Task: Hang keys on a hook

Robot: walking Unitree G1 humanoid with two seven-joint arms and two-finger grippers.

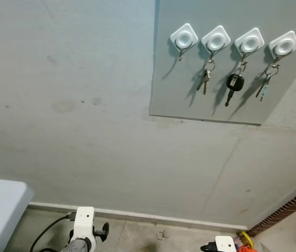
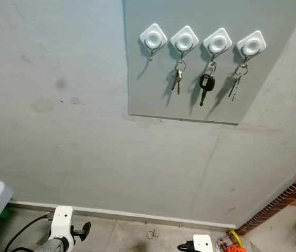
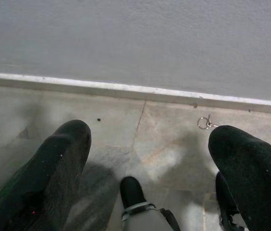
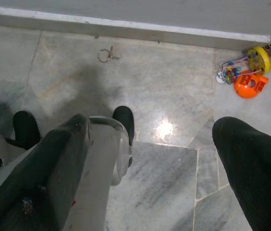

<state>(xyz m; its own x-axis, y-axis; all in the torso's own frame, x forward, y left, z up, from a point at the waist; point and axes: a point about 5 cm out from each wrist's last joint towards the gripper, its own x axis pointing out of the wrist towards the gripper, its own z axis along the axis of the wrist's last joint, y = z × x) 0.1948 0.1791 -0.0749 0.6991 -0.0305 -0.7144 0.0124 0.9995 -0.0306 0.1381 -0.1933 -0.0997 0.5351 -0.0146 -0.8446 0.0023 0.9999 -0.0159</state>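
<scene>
Wall (image 1: pixel 85 105): we are facing grey board (image 1: pixel 190 94), far right, carrying four white hooks; leftmost hook (image 1: pixel 183 38) bare, three holding keys.
Floor (image 4: pixel 174 86): key ring (image 4: pixel 106 55) lying near skirting.
Left gripper (image 3: pixel 145 144), right gripper (image 4: pixel 150 144): hanging wide open, holding nothing.
Step, we are judging: keys not yet picked up; next, bending for them.

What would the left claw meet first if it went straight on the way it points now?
Probably the grey floor tiles: the open left claw points down at them, with nothing between its fingers. The small key ring lies farther on, near the baseboard, off to one side. Depth is hard to judge.
</scene>
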